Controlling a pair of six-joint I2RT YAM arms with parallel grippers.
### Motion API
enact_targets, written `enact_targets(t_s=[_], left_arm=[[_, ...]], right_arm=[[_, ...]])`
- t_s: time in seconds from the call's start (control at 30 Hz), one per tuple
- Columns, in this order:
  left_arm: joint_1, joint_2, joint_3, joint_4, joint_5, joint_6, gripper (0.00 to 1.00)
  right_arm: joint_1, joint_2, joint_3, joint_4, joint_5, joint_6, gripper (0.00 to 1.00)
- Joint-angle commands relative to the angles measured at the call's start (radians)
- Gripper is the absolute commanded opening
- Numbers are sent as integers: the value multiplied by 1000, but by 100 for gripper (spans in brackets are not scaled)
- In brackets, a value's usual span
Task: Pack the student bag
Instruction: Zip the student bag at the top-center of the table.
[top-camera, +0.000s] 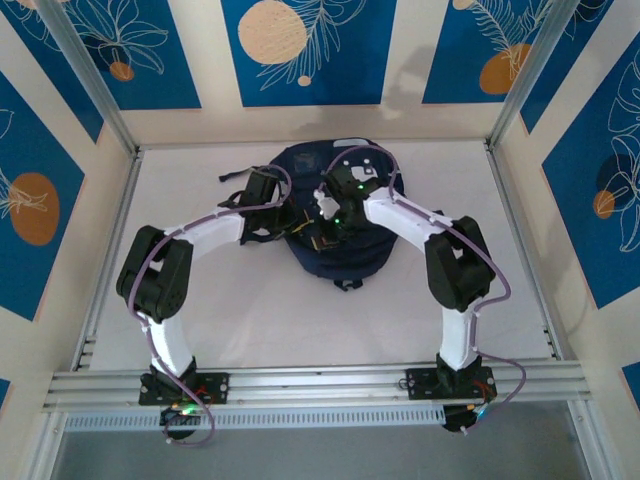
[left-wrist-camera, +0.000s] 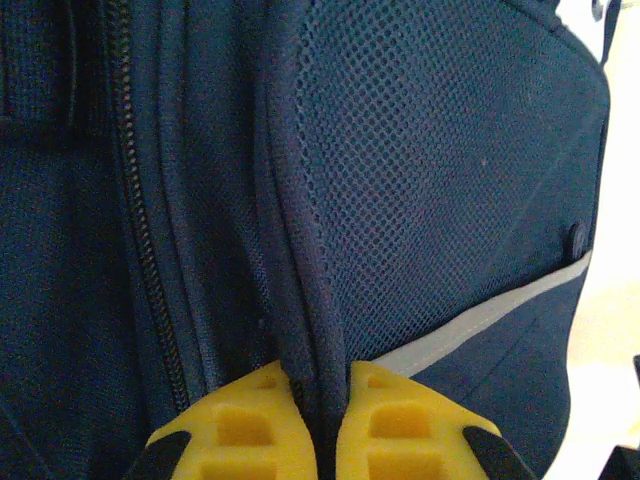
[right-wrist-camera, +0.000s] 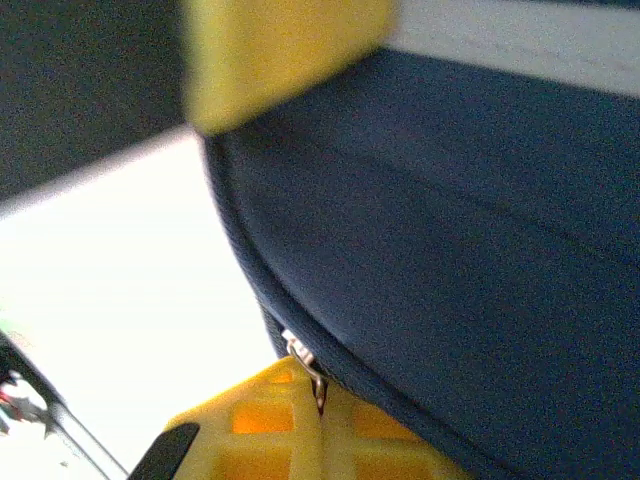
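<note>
The bag (top-camera: 335, 262) is laid flat on the far middle part of the table (top-camera: 250, 310), with its long axis going from the near side to the far side. Both arms are bent inward over it. The left gripper (left-wrist-camera: 320, 425) is pressed together on the bag. A raised fold of dark fabric at the edge of the mesh pocket (left-wrist-camera: 430, 150) is pinched between the yellow fingers (left-wrist-camera: 240, 435). This fold runs straight away from the jaws, and the zipper (left-wrist-camera: 140, 210) is seen parallel to it, just beside it on the left of the wrist picture. The grey stripe (left-wrist-camera: 480, 320) crosses at a slant on the other side.

The right gripper (right-wrist-camera: 318, 440) is also closed. A small metal zipper pull (right-wrist-camera: 305, 362) seems to be caught at its fingertips, at the curved edge of the bag, though the picture is blurred. From these jaws the edge seam curves upward and away, with the bag body to the right and bare table to the left.

It is judged that the bag is being opened, and that the pull must be drawn along this curved seam while the fabric is held back by the left gripper. The two grippers are close together, so a collision is possible. Free room is seen on the table on both sides of the bag, up to the side rails (top-camera: 110, 250).
</note>
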Motion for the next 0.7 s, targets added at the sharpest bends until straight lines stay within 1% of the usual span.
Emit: enact_targets(t_s=[0.0, 0.1, 0.17, 0.23, 0.4, 0.57, 0.67], left_arm=[[52, -48, 12, -52, -3, 117, 0], [64, -52, 31, -114, 2, 177, 0], [69, -54, 40, -145, 7, 208, 0], [76, -52, 53, -182, 20, 242, 0], [94, -23, 115, -299, 45, 360, 0], [103, 26, 182, -415, 86, 499, 0], [103, 44, 207, -476, 96, 568, 0]], right_arm=[[-65, -92, -91, -286, 113, -142, 0], [-138, -136, -146, -292, 196, -197, 0], [-175, -153, -167, -279, 246, -271, 0], [-200, -155, -174, -269, 329, -374, 0], [-288, -127, -155, -222, 465, -672, 0], [-364, -58, -51, -47, 541, -919, 0], [-420, 28, 86, 37, 554, -968, 0]])
